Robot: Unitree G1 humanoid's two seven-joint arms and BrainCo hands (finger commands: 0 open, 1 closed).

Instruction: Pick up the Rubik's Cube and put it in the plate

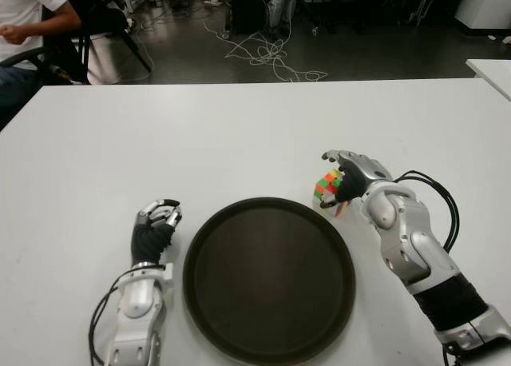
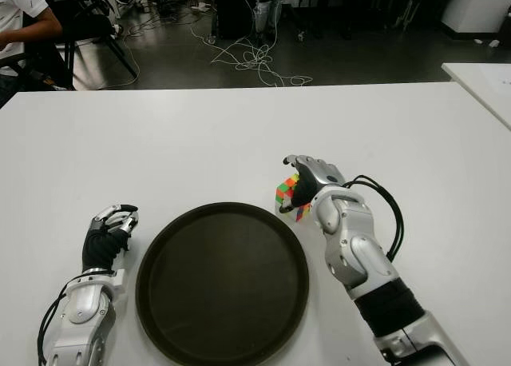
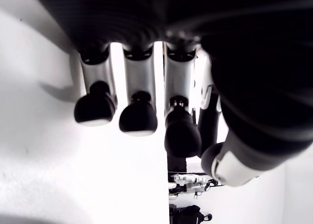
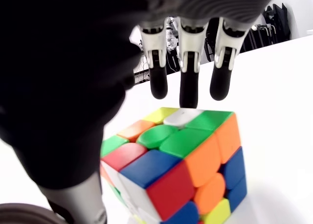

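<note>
Seemingly ungrasped, Rubik's Cube (image 1: 328, 185) sits under arched right robot hand (image 1: 345, 177).

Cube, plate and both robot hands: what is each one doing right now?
Cube: on the table, just outside the plate's rim, not lifted.
Plate: empty, flat on the table.
Right hand: fingers open around the cube, not closed.
Left hand: idle left of the plate, fingers curled, holding nothing.

"Where am I?"
"Looks like a lab or workshop. My white surface (image 1: 239, 134) sits by a dark floor (image 1: 359, 54) with tangled cables (image 1: 267, 54), and a person (image 1: 28, 22) on a chair."
</note>
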